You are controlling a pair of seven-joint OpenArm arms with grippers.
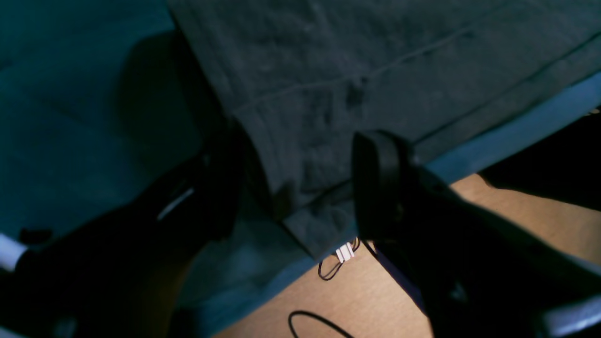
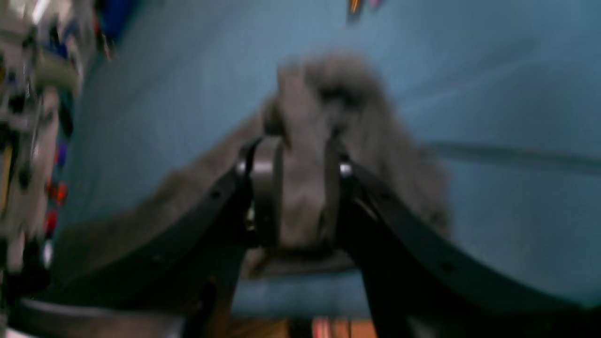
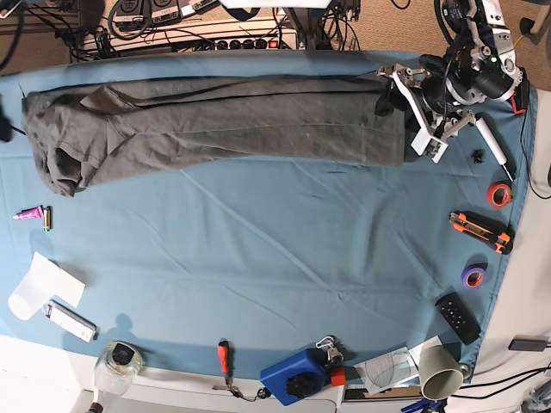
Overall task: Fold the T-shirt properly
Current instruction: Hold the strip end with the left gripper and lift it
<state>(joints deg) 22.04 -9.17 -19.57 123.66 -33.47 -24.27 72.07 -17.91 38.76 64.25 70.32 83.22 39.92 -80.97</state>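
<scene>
The T-shirt is lying folded into a long band along the far edge of the cloth, its hem corner sitting below the partly spread fingers of the left gripper. The right gripper is blurring badly, its fingers partly parted with bunched shirt fabric well below them; in the base view that arm is falling outside the frame.

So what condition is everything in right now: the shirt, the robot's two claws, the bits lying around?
Dark charcoal-grey cotton T-shirt: folded into a long band, lying flat across the teal-blue table cloth.
Left gripper: open, jaws well above the shirt's corner at the table edge.
Right gripper: blurred, bunched shirt fabric well below its jaws.
Orange utility knife: lying flat.
Orange tape roll: lying flat.
</scene>
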